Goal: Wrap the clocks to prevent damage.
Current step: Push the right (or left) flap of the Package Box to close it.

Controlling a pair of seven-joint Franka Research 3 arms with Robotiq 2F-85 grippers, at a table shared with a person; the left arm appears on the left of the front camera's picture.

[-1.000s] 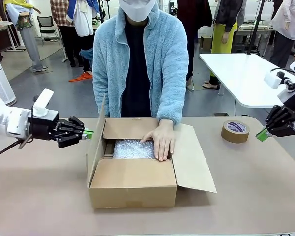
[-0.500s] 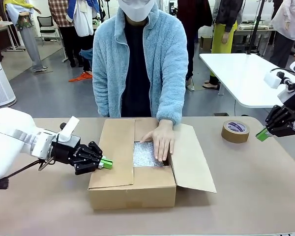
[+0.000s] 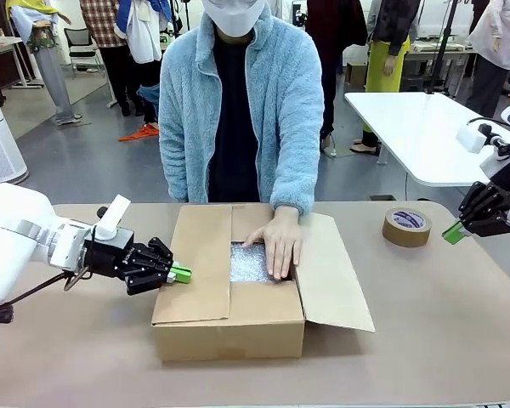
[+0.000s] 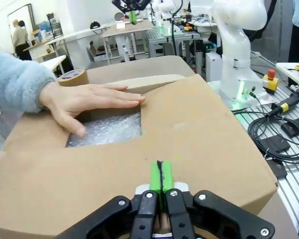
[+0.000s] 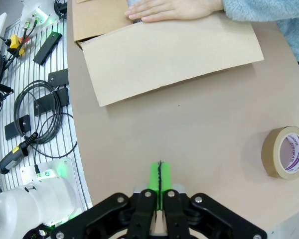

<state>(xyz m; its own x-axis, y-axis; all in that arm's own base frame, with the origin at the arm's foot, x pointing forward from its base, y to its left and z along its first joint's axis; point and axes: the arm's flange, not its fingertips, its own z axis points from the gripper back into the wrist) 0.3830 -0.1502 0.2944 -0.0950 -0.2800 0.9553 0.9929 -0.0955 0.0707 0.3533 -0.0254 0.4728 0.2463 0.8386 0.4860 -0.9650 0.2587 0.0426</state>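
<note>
A: Now, what could be spoiled from here?

B: The left jaws are closed together, green pads (image 4: 154,174) meeting, with nothing held between them. They are set at the folded-down left flap (image 3: 200,263) of the cardboard box (image 3: 229,331), touching it or just above it; which of the two cannot be told. Just beyond their tips a person's hand (image 3: 279,244) is spread on the bubble wrap (image 3: 248,262). If the flap were pressed down hard, the person's fingers could be pinched under its edge, or the box could be slid along the bench (image 3: 425,340).

A: And where are the clocks?

B: No clock can be made out. They are judged to lie under that wrap, inside the box, ahead of the left jaws and a little below them. A heavy push through the flap could be passed on to them.

A: And the right jaws?

B: Those are likewise pressed together on nothing and held above the bench, well apart from the box. The tape roll (image 3: 406,227) lies near them, off to one side, and could be knocked by a careless reach.

A: What is given by one view and withheld by another?

B: By the left wrist view, the hand is shown ahead and to the left of the pads. By the right wrist view, the right flap (image 5: 169,50) is shown spread outward towards those jaws, with bare bench between. By the front view, the height of the right jaws over the bench is supplied.
</note>
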